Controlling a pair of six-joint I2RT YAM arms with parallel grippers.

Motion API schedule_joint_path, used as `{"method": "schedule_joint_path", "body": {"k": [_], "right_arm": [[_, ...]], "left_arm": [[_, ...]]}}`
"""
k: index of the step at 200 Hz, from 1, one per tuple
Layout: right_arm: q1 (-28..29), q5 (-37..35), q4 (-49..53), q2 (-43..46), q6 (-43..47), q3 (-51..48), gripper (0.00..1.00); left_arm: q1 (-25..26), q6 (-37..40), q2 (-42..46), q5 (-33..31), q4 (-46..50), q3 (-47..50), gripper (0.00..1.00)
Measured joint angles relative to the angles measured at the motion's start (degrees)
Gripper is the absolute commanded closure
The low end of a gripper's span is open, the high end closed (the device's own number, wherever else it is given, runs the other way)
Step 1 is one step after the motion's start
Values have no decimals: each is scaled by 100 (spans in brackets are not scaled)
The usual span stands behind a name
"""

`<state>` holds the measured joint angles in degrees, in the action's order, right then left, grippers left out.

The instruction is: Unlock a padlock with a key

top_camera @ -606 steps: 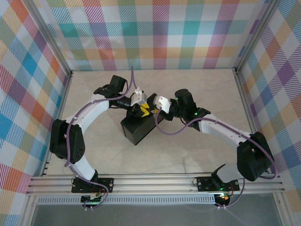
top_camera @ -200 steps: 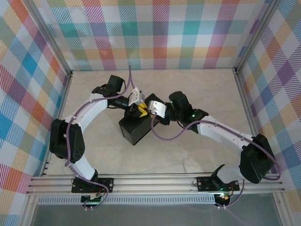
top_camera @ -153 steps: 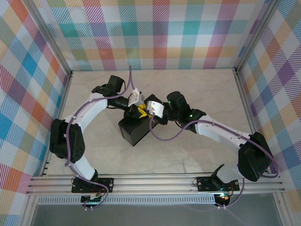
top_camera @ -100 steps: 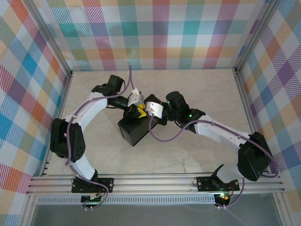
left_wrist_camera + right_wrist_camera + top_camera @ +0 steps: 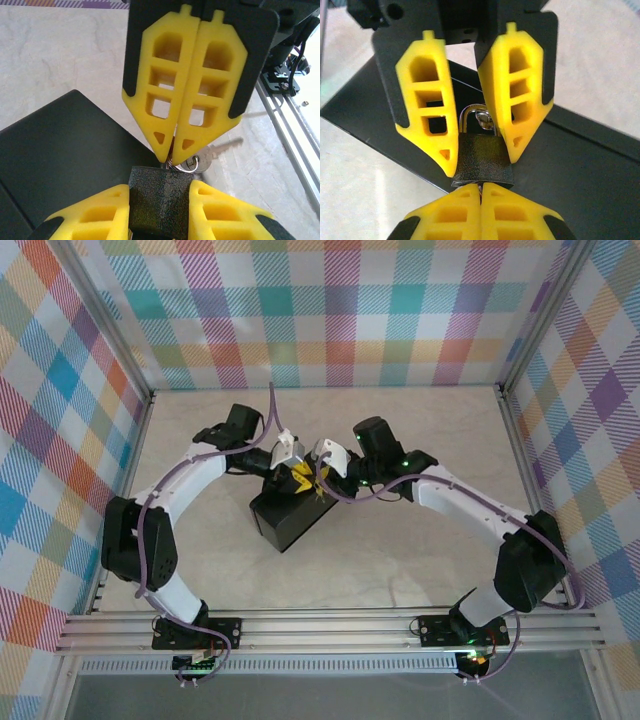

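Note:
The padlock [image 5: 159, 200] is a small dark textured block held over the black box [image 5: 285, 515]. My left gripper [image 5: 160, 186] is shut on its two sides. Its silvery shackle [image 5: 476, 117] points toward the left wrist. My right gripper [image 5: 480, 186] is shut at the lock's bottom face, and a thin strip of metal shows between its tips. From the left wrist view, the right gripper [image 5: 175, 152] comes in tip-first, and a silvery key [image 5: 222, 149] on a small ring juts out beside it. In the top view the left gripper [image 5: 298, 477] and right gripper [image 5: 318, 480] meet above the box.
The black box lies tilted in the middle of the pale marble-patterned table [image 5: 400, 560]. Checked walls with aluminium posts [image 5: 505, 400] close in the left, back and right sides. A metal rail [image 5: 287, 130] runs along the table edge.
My right gripper has closed at the padlock's bottom face, and its wrist has swung a little toward the back. The left gripper has kept its hold on the padlock.

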<state>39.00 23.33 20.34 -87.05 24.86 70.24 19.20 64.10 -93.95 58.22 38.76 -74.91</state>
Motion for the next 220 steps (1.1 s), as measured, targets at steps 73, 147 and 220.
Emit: {"method": "schedule_joint_path", "body": {"k": [73,147,220], "right_arm": [[-391,903,-278,-105,-2861,-192,100],[-555,1178,-387,-98,-3598,-240,87],[-826,1274,-282,-22,-3447,-227,80]], "left_arm": [[22,-337,157,-44,-356,236,89],[26,-181,131,76,-136,4,91],[26,-127,114,81,-144,-24,89]]}}
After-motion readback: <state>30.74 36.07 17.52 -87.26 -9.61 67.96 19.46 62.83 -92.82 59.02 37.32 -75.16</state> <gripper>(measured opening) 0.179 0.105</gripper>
